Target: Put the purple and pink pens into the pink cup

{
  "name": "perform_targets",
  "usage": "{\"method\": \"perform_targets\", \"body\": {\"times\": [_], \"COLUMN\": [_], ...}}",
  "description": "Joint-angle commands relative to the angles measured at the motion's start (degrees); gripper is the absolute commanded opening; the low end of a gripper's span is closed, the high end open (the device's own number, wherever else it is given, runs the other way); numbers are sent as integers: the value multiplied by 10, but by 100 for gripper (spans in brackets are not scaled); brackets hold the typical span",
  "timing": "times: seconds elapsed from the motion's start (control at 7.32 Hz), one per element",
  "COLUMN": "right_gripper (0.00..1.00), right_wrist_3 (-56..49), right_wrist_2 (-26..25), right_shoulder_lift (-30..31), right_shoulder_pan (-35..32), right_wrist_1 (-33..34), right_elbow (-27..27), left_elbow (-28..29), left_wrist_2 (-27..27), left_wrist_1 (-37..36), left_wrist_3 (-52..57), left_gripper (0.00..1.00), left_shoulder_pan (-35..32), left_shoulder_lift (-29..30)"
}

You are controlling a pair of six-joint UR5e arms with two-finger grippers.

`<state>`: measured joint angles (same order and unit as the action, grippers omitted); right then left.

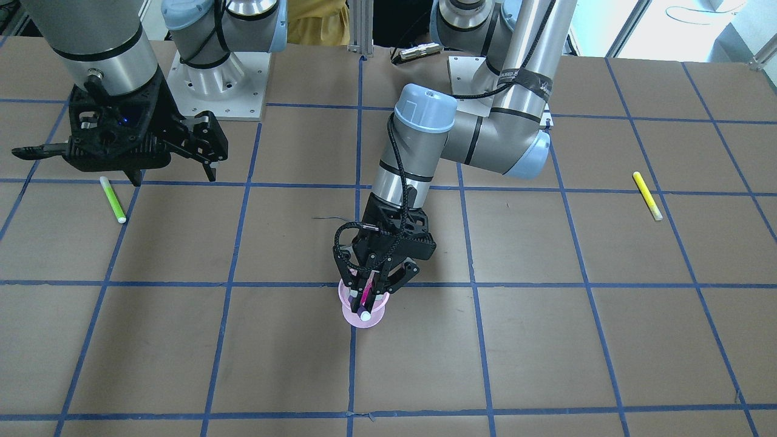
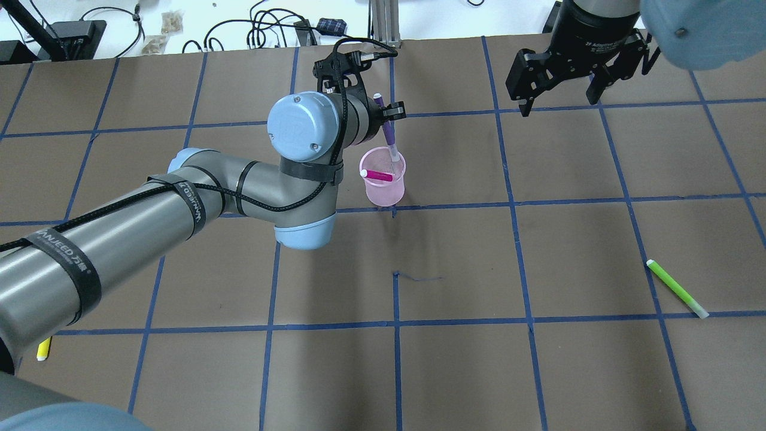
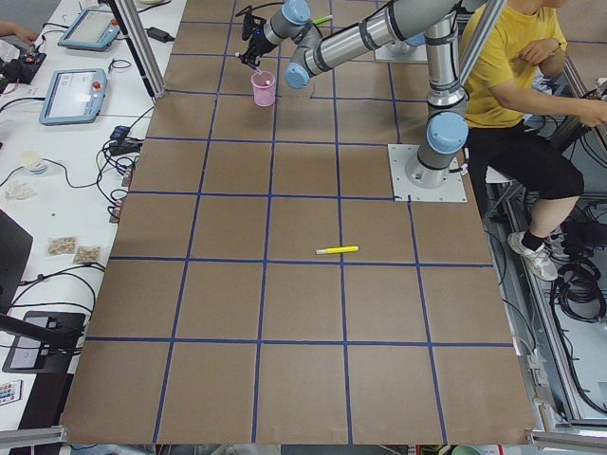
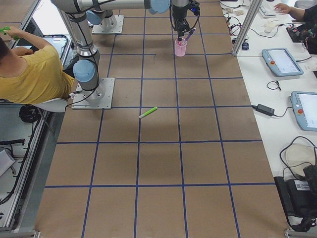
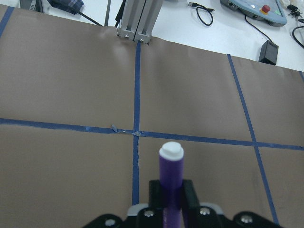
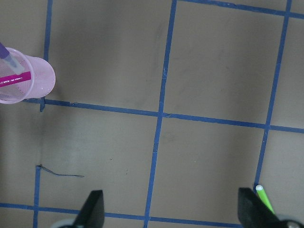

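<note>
The pink cup (image 2: 383, 182) stands upright near the table's middle, also in the front view (image 1: 363, 315). The pink pen (image 2: 378, 175) lies slanted inside it, its white end on the rim. My left gripper (image 2: 383, 117) is shut on the purple pen (image 2: 387, 131) and holds it steeply tilted over the cup, with its lower end inside the cup's mouth. The left wrist view shows the purple pen (image 5: 170, 180) clamped between the jaws. My right gripper (image 2: 559, 99) is open and empty, high over the far right of the table and well away from the cup.
A green pen (image 2: 676, 288) lies on the table's right side and a yellow pen (image 1: 647, 195) on its left side. A person in a yellow shirt (image 3: 512, 66) sits behind the robot's base.
</note>
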<state>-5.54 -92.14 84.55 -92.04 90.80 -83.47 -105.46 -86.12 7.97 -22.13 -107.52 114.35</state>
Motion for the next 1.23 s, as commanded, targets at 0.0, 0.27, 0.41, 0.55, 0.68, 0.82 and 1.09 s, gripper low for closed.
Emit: {"method": "perform_targets", "body": {"times": [0.0, 0.27, 0.41, 0.55, 0.68, 0.82, 1.09], "right_gripper": [100, 100, 100, 100, 100, 100, 100], "right_wrist_3": [0, 1, 0, 0, 0, 0, 0], "right_wrist_2": [0, 0, 0, 1, 0, 0, 0], "right_shoulder_lift": [0, 0, 0, 0, 0, 0, 0], "right_shoulder_pan": [0, 1, 1, 1, 1, 1, 1], "right_wrist_1": [-1, -2, -2, -1, -2, -2, -2], "right_elbow": [0, 0, 0, 0, 0, 0, 0], "left_elbow": [-32, -39, -40, -40, -39, -38, -5], "left_wrist_2": [-4, -5, -20, -40, -39, -41, -39], "left_wrist_1": [-17, -28, -28, -29, -26, -18, 96], "left_wrist_3": [3, 11, 12, 17, 18, 24, 24], "left_gripper": [2, 7, 49, 84, 94, 95, 100], "left_shoulder_pan": [-1, -1, -1, -1, -1, -1, 0], "left_shoulder_lift": [-5, -4, -3, -3, -4, -6, -39]}}
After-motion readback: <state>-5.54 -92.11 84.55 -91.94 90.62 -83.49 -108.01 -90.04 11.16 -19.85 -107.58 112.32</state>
